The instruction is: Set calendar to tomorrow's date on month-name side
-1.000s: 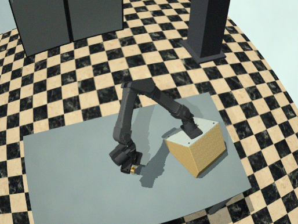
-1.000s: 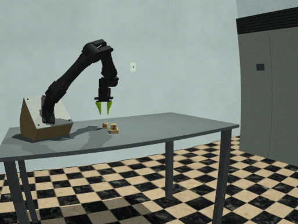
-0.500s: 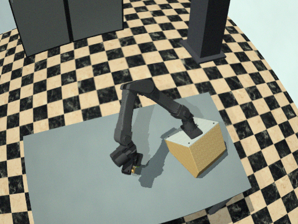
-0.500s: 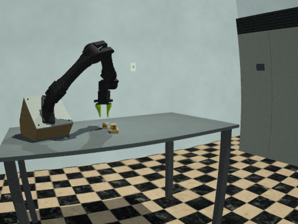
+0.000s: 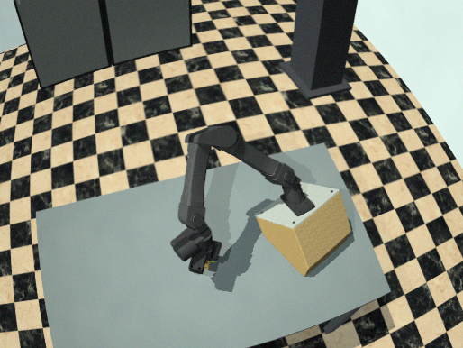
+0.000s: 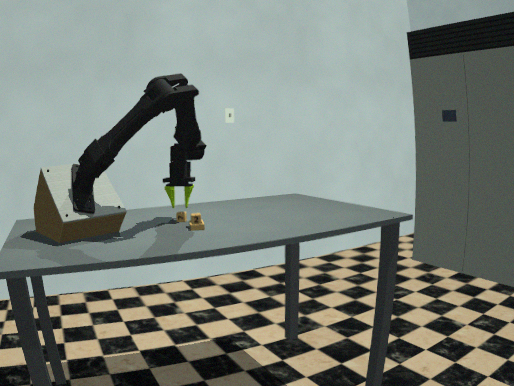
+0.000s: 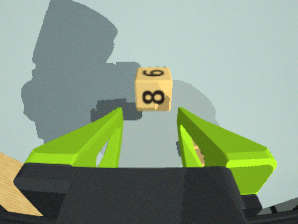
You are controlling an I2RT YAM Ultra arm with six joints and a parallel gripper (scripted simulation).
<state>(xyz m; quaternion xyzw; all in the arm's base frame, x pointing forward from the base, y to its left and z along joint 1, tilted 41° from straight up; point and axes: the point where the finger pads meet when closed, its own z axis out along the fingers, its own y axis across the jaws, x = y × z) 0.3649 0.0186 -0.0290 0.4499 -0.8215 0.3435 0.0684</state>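
Observation:
My gripper has green fingers, points straight down and hovers a little above the table; it is open and holds nothing. In the exterior view, a small wooden cube lies on the table just below it, with a digit turned sideways. Beside that cube, a second cube showing a 2 sits on a low wooden tray. In the wrist view, a cube with an 8 on top and a 6 or 9 on its side lies on the table beyond the open fingers. In the top view the gripper hides nearly all of the cubes.
The arm's wooden mount block stands on the table's right part; it also shows in the exterior view. A tan sliver shows behind the right finger; I cannot tell what it is. Grey cabinets and a dark pillar stand on the floor.

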